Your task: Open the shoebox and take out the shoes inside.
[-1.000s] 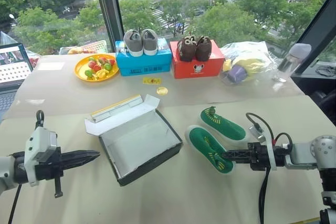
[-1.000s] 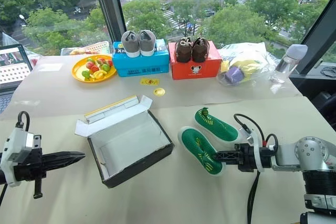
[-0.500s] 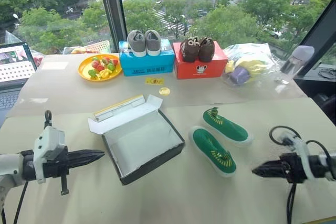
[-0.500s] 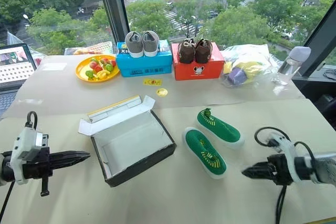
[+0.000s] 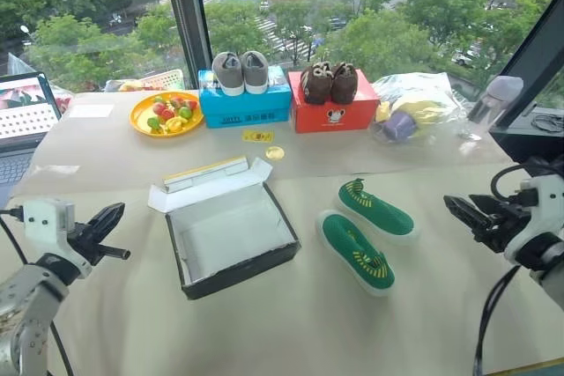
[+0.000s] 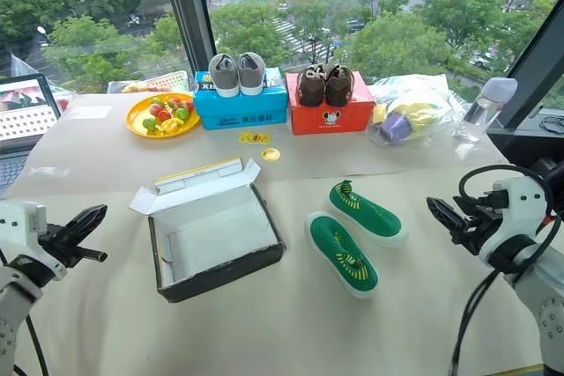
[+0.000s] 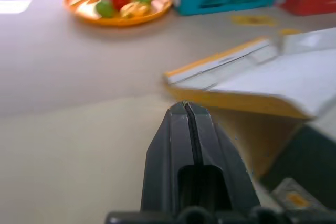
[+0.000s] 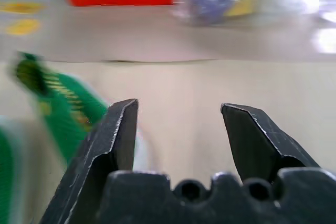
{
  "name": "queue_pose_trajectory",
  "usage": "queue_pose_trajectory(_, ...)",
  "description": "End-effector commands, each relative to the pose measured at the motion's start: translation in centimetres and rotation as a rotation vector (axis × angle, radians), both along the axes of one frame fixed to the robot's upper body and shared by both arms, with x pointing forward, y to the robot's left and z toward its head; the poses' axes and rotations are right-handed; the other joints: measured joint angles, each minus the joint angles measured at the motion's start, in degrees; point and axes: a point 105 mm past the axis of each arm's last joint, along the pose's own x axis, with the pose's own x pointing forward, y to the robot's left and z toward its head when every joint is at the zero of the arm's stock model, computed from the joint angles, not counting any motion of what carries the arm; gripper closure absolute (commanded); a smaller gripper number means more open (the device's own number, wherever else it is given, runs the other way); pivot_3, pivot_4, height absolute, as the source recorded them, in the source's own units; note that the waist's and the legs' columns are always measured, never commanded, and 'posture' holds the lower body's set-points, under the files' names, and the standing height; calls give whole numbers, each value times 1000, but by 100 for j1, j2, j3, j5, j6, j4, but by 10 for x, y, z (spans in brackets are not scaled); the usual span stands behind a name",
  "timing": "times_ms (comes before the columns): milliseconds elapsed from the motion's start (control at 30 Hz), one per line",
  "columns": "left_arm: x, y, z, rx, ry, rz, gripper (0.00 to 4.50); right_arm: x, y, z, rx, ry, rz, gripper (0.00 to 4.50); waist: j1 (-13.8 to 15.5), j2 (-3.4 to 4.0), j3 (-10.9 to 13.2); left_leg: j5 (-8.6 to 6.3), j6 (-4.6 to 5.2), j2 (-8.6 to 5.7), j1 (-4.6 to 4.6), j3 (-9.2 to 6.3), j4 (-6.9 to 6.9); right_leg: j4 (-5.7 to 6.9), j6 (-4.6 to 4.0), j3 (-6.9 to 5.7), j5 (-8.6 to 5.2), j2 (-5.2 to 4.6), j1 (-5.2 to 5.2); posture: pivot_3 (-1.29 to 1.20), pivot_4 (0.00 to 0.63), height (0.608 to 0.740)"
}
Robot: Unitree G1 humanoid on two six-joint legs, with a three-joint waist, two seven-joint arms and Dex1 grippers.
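Beige bench [image 5: 291, 332] nearest, bare at the front edge. At near left, left tool [image 5: 107, 220] with fingers pressed together, empty, well apart from the box. At near right, right tool [image 6: 447, 214] with fingers spread, gripping nothing, clear of the footwear. At centre, shoebox [image 5: 231, 239] open and empty, white interior exposed, yellow lid [image 5: 207, 173] folded back on its far side. Just right of it, shoes [image 5: 355, 251] lying side by side on the bench, soles down, toes toward opposite ends, both outside the box. Farther back, orange fruit plate [image 5: 165, 113], blue box [image 5: 244, 106] bearing a grey pair, red box [image 5: 332, 110] bearing a brown pair, plastic bag [image 5: 414, 105] at far right. Task judged complete; best handling now: withdraw both arms outward and level, avoiding any sweep across shoes or lid.
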Motion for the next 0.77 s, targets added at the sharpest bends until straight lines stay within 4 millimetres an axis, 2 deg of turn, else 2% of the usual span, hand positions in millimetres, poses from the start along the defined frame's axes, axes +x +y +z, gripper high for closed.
queue_pose_trajectory(33, 9, 38, -15, -26, -22, 298, 4500, 9, -15, -9, -276, -88, -203, 1431, -8, -2, -6, 0, 1, -3, 3, 2, 3, 1, 14, 1, -7, -1, 2, 0, 150, 731)
queue_pose_trajectory(100, 10, 47, -19, -25, -34, 359, 4500, 10, -17, -13, -275, -117, -236, 1431, -25, -4, -8, 4, 1, -4, 5, 2, 4, 1, 24, 2, -11, 2, 3, 0, 150, 731)
queue_pose_trajectory(200, 10, 48, -38, 54, 9, 374, 4500, 12, -21, -27, -365, -118, -259, 1431, -70, -3, -8, 4, 0, -3, 3, 8, 4, 7, 11, 6, -3, 4, -4, 0, 150, 731)
queue_pose_trajectory(333, 12, 45, -49, 51, 6, 365, 4500, 15, -20, -36, -381, -134, -254, 1431, -70, -3, -8, 3, 2, -2, 5, 11, 3, 4, 9, 6, -2, 2, -2, 0, 150, 731)
queue_pose_trajectory(667, 21, 37, -48, 11, -55, 320, 4500, 17, -26, -39, -397, -148, -253, 1431, -78, -3, -8, 3, 3, 0, 5, 12, 3, 6, 8, 6, -1, 1, -3, 0, 150, 731)
queue_pose_trajectory(767, 21, 34, -48, 7, -56, 311, 4500, 16, -28, -41, -398, -143, -254, 1431, -80, -3, -8, 2, 5, 0, 4, 12, 3, 4, -15, 5, 13, 1, -3, 0, 150, 731)
